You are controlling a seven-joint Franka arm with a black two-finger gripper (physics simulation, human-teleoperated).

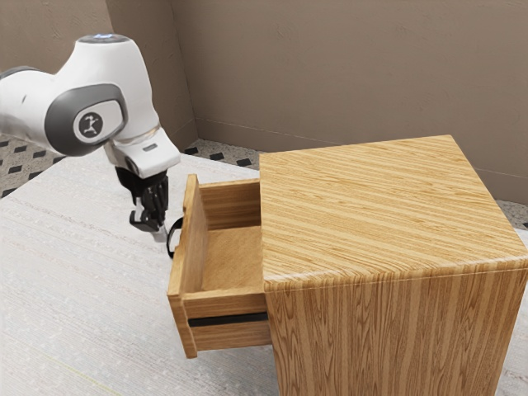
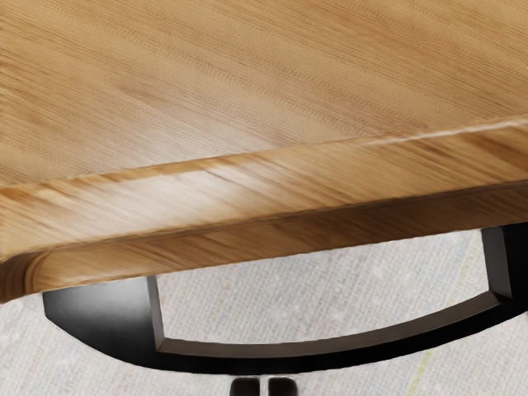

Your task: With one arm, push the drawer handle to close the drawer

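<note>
1. Gripper is pointing down, hanging by the outer side of the drawer handle – fingertips are sitting side by side, practically together, only a thin slit showing between them in the wrist view. It is holding nothing.
2. Fingertips are lining up with the middle stretch of the handle's bar, right next to its outer edge; whether they are touching it, can't tell.
3. Handle is curving out from the drawer front as a black bow, both ends meeting the wood, an open space lying between bow and panel.
4. Drawer is standing open, sticking out of the cabinet toward the exterior view's left – its bare wooden inside is showing, the rear part running in under the cabinet top.
5. A black rail is running along the drawer's outer side wall, the one facing the exterior camera.
6. Arm is coming in from the exterior view's upper left, white with grey trim, bending down to the black gripper.
7. Cabinet is standing on the pale, streaky table, its wood grain showing strongly on top and side.
8. Brown walls are rising behind, patterned floor is showing past the table's far edge.
</note>
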